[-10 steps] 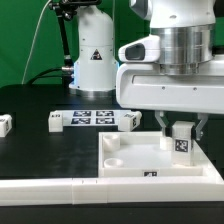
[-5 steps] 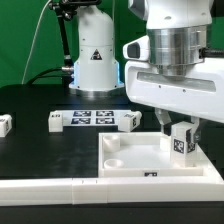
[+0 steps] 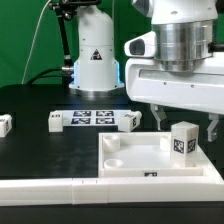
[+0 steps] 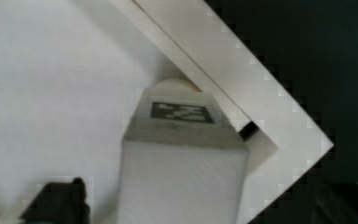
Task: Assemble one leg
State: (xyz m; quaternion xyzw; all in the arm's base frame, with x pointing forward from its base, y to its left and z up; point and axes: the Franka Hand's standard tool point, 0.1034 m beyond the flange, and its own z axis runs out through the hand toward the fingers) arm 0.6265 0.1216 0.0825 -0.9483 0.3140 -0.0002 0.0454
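A white leg [image 3: 183, 140] with a black-and-white tag on its face stands upright in the corner of the large white square panel [image 3: 130, 155] at the exterior view's right. My gripper [image 3: 186, 121] hangs just above the leg, open, with its fingers [image 3: 160, 122] apart on either side and off it. In the wrist view the leg [image 4: 181, 150] stands against the panel's corner [image 4: 51, 80], its tag facing the camera. One dark fingertip [image 4: 55, 200] shows beside it with a gap between them.
Three more legs lie on the black table: one [image 3: 5, 123] at the far left, two [image 3: 56, 121] [image 3: 130, 120] at the ends of the marker board [image 3: 92, 117]. A white robot base [image 3: 95, 60] stands behind. A white rail [image 3: 50, 185] runs along the front.
The gripper has opened, let go of the leg and risen a little. The leg stays standing in the panel's corner.
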